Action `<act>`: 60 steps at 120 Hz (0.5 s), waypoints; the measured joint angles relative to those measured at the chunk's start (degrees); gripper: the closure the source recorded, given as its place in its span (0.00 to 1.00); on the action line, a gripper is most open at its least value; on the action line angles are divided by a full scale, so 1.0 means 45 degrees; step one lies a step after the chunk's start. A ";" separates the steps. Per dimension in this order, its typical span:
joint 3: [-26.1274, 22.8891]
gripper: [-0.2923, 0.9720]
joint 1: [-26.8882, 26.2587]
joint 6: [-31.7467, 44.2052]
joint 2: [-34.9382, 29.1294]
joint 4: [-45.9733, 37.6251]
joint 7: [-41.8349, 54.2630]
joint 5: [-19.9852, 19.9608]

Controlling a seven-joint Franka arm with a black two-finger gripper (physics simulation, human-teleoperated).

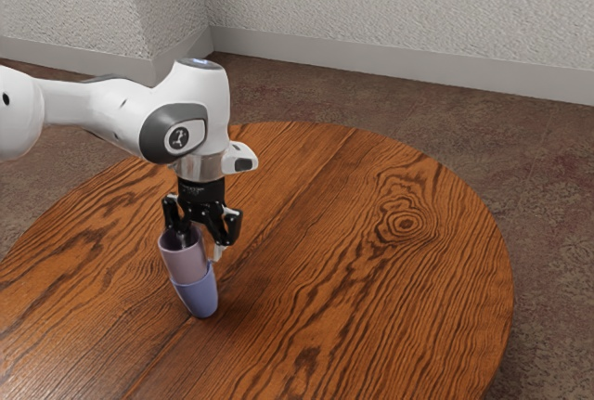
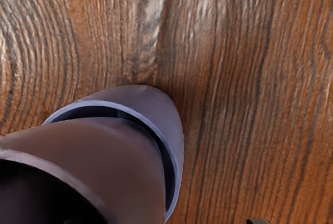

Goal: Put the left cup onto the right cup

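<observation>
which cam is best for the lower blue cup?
Exterior view: the lower cup stands upright on the table, seen side on, with the upper cup nested in it. The wrist view shows its rim and one wall around the upper cup.

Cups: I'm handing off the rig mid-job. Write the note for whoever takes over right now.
End effector: down at the upper cup's rim; whether it grips the cup cannot be told.
Upper cup: nested upright inside the lower cup, which stands on the wooden table toward the exterior view's left.
Done: one cup sits in the other.
Left: confirm the release, then probably lift straight up, clear of the stack.
</observation>
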 joint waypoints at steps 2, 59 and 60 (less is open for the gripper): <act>0.0000 0.43 0.0000 0.0006 0.0000 -0.0001 0.0003 -0.0002; 0.0000 0.25 0.0004 0.0070 0.0025 0.0041 0.0058 -0.0014; 0.0000 0.25 0.0004 0.0070 0.0025 0.0045 0.0060 -0.0014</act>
